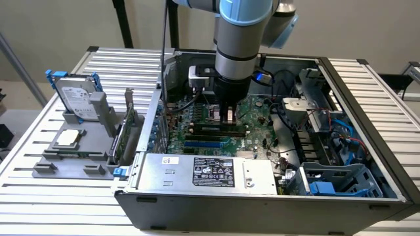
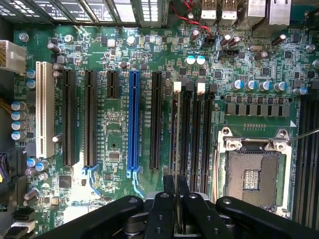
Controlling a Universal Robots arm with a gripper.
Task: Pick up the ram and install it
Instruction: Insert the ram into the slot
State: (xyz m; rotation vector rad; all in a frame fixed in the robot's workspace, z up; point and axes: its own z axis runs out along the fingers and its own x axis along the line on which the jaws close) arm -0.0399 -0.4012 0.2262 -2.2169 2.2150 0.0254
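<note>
Right now the end effector (image 2: 178, 211) is clenched on the ram (image 2: 178, 149), which the wrist view shows edge-on as a thin pale line running out from between the two black fingers (image 2: 162, 214). So the ram does not lie off to one side: it sits in the grip itself and sticks straight out beyond the fingertips toward the motherboard (image 2: 114, 129).

The relation that matters is the line-up of that thin edge with the memory slots (image 2: 192, 139). The ram's long axis runs parallel to them, and its edge falls along the first of those slots, the one with the white latch (image 2: 177, 87) at its far end, beside a second slot with its own white latch (image 2: 201, 88). Whether the ram's lower edge is already touching the slot or only hanging over it, I cannot tell.

Further out on one flank stands the blue expansion slot (image 2: 133, 122), and on the other the open processor socket (image 2: 254, 174).

In the exterior view the end effector (image 1: 229, 118) points straight down into the open computer case (image 1: 262, 206), just above the dark memory slots (image 1: 217, 132), with the case standing on the slatted table (image 1: 39, 196).
</note>
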